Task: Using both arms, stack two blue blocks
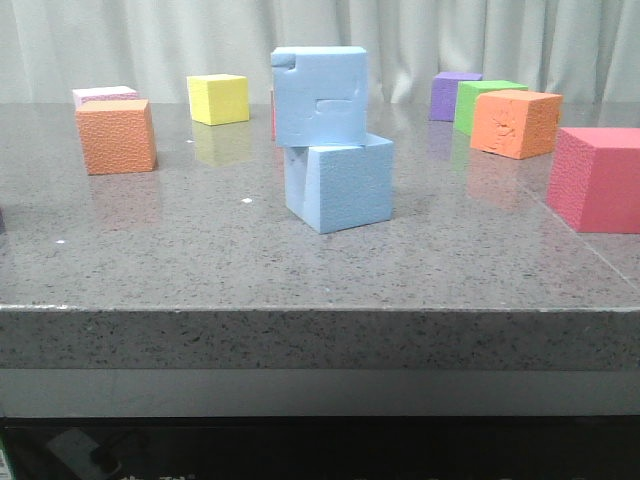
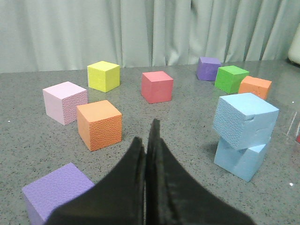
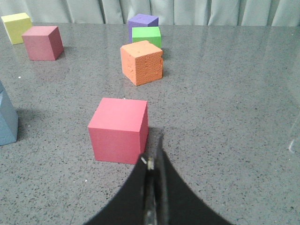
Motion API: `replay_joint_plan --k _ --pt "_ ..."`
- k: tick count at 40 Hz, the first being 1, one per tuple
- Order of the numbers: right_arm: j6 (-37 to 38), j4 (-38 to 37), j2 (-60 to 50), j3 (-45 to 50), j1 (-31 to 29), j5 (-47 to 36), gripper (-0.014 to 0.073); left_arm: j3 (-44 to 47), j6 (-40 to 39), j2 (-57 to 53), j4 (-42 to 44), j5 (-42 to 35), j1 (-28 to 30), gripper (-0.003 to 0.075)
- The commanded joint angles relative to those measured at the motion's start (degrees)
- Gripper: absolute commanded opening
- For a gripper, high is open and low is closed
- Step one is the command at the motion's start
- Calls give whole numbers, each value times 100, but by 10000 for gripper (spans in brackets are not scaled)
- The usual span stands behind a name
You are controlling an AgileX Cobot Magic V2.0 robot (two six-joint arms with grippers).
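Both blue blocks sit mid desk (image 1: 150, 260), already stacked: chipped blue block (image 1: 320, 97) on top of plainer blue block (image 1: 340, 185), twisted a bit & overhanging. Look like light squishy foam w/ grippy texture imo, so pinch flat opposite sides, gently. Left gripper (image 2: 146, 140) & right gripper (image 3: 153, 159) jaws both closed, empty, well apart from stack.

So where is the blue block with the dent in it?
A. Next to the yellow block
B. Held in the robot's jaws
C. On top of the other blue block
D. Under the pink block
C. The dented blue block sits on top of the plainer blue block, turned a little so its edges do not line up.
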Motion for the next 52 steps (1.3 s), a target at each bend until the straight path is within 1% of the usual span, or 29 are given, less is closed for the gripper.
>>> replay_joint_plan --k 1,52 --pt "-57 16 50 -154 3 -470 -71 -147 -3 17 0 -484 12 -18" --pt "-57 16 50 -154 3 -470 -71 -56 -3 17 0 -536 12 -18"
